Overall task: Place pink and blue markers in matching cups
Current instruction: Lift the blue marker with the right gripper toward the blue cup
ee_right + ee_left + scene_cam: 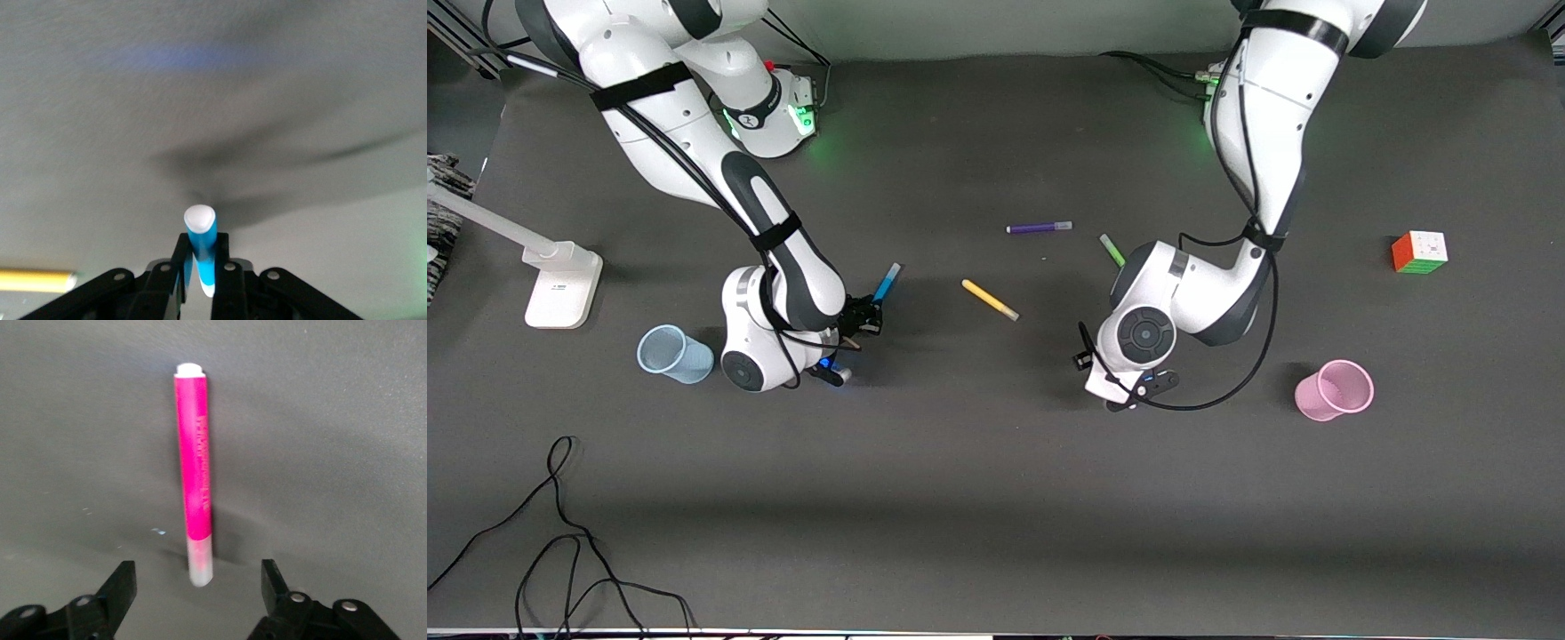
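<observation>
My right gripper [202, 245] is shut on the blue marker [200, 233] and holds it tilted above the table; in the front view the marker [887, 284] sticks out of the gripper [864, 316]. The pale blue cup [674, 354] stands beside that arm's hand, toward the right arm's end. My left gripper [196, 569] is open just over the table, with the pale cap of the pink marker [195, 467] between its fingers, untouched. That marker lies flat and is hidden under the left hand [1143, 342] in the front view. The pink cup [1334, 389] stands toward the left arm's end.
A yellow marker [990, 300] lies between the two hands, and it also shows in the right wrist view [37, 280]. A purple marker [1039, 228] and a green marker [1112, 250] lie nearer the bases. A colour cube [1419, 252], a white stand [560, 284] and loose cables [560, 533] sit at the edges.
</observation>
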`<control>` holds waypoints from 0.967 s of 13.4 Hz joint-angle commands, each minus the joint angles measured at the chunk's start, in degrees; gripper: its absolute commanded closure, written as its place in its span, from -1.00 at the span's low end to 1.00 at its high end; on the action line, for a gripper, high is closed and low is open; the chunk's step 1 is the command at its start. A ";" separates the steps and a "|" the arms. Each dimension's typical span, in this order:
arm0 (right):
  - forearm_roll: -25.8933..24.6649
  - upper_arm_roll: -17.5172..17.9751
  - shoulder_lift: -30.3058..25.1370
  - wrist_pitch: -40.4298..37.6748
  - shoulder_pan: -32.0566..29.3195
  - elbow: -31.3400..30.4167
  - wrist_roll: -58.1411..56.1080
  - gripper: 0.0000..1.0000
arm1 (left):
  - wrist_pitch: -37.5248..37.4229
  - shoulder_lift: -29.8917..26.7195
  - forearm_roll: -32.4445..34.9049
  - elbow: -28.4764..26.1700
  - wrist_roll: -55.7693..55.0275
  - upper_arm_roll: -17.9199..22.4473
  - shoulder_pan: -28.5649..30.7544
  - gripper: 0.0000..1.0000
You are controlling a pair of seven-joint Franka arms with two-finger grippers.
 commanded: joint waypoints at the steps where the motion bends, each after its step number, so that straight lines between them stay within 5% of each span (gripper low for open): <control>1: -1.65 -1.98 -7.94 -5.11 -1.11 -0.73 0.32 1.00 | 1.81 0.40 -0.62 -0.52 -1.36 0.38 -0.83 -0.20; 4: -10.94 -4.44 -15.93 -6.44 -1.11 -1.25 0.23 1.00 | 3.92 0.49 -0.70 -1.92 -1.36 0.37 -0.83 0.23; 6: -18.07 -7.16 -21.21 -6.10 -1.11 -1.43 -2.65 1.00 | 4.02 0.49 -0.88 -2.19 -1.45 0.37 -0.74 0.94; 9: -20.64 -13.49 -26.24 -3.82 -1.02 -1.26 -14.06 1.00 | 1.57 -1.08 -0.88 -2.10 -2.67 0.37 -0.39 1.00; 10: -25.61 -13.85 -27.47 -1.81 -1.02 -1.35 -16.01 1.00 | -0.97 -2.14 -0.88 -1.58 -3.03 0.46 0.04 1.00; 13: -31.81 -17.00 -33.52 10.55 -1.02 -8.17 -25.22 1.00 | -12.64 -6.88 -0.62 2.19 -2.24 0.73 2.58 1.00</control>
